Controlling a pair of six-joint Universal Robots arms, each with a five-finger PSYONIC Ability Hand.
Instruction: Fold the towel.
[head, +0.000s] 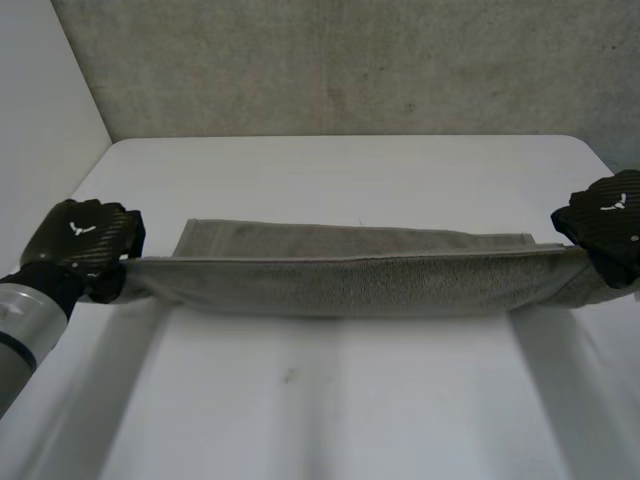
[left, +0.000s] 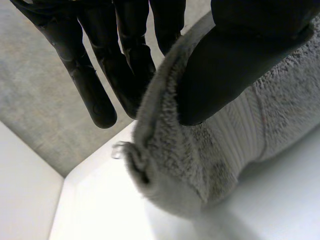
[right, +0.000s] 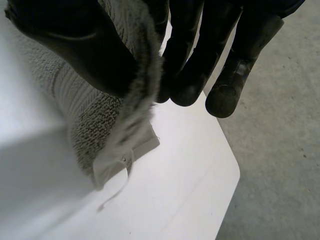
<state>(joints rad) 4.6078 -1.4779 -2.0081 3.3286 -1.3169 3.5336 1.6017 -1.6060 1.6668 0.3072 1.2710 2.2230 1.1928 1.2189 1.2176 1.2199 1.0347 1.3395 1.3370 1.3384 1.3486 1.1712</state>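
A grey towel (head: 340, 280) stretches across the white table (head: 330, 400), its near part lifted taut between both hands while the far edge lies flat. My left hand (head: 80, 245) is shut on the towel's left end. Its wrist view shows the thumb (left: 225, 65) pressing the towel (left: 200, 165) against straight fingers (left: 95, 95). My right hand (head: 605, 225) is shut on the right end. There the thumb (right: 85, 50) pinches the towel (right: 95, 115) against the fingers (right: 200, 65), and a loose thread hangs from the corner.
A grey textured floor lies beyond the table's far edge. The table's right far corner (right: 232, 175) lies just beyond my right hand, with grey floor past it. White surface runs in front of the towel.
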